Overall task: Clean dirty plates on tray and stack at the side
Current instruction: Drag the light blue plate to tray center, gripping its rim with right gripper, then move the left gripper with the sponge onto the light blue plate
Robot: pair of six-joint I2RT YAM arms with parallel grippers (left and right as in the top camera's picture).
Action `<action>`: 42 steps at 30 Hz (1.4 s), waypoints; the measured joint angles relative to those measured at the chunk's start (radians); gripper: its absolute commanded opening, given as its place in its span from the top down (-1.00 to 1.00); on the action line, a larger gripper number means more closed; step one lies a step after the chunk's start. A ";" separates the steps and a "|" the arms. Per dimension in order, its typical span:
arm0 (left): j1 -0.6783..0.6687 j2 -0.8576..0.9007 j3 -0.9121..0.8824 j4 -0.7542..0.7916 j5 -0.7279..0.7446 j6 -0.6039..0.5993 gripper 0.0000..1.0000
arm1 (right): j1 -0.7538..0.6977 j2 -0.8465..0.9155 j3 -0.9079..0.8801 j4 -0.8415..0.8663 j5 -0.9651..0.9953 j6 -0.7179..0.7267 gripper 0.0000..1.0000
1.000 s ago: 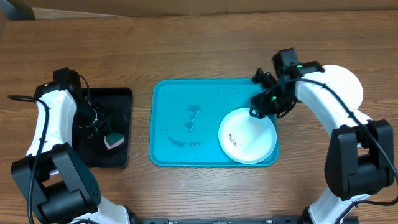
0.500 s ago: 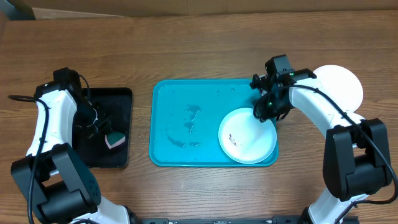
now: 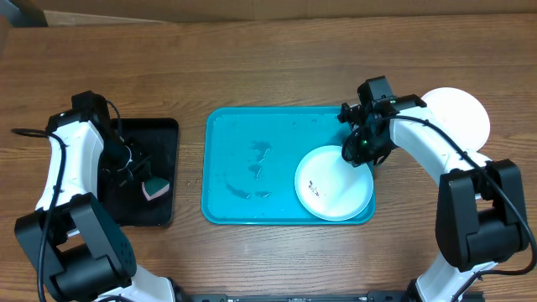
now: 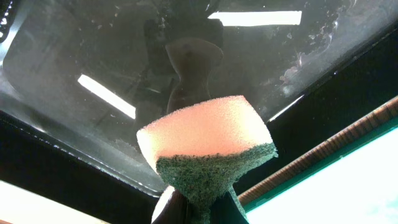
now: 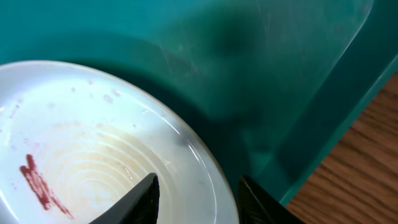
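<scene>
One white plate (image 3: 334, 183) sat in the tray's (image 3: 252, 126) near right corner; my right fingers (image 5: 140, 196) straddled its rim, parted, likely to steady it, while my left fingers (image 4: 163, 211) clenched the sponge (image 4: 205, 134) above the black tray (image 3: 159, 134).

Plates visible: two, both white, namely a tray plate (image 3: 334, 183) and a side plate (image 3: 463, 113). Trays: two, namely a blue tray (image 3: 243, 168) and a black tray (image 3: 159, 134). Sponge (image 3: 153, 189): one. Arms: two, namely a left arm (image 3: 63, 164) and a right arm (image 3: 436, 147).
</scene>
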 measured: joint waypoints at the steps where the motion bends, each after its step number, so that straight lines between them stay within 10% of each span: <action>1: 0.000 0.000 0.000 0.000 0.000 0.000 0.92 | 0.000 0.000 -0.007 0.005 0.002 0.000 0.15; 11: 0.000 0.000 0.000 0.000 0.011 0.000 0.92 | 0.000 0.000 -0.062 0.034 0.008 0.054 0.70; 22: 0.000 0.000 0.000 0.014 0.049 0.024 0.92 | 0.035 0.000 -0.062 0.043 -0.121 0.204 0.85; 42: -0.196 0.000 0.000 0.022 0.590 0.532 0.92 | 0.216 0.000 -0.062 0.214 -0.123 0.639 0.93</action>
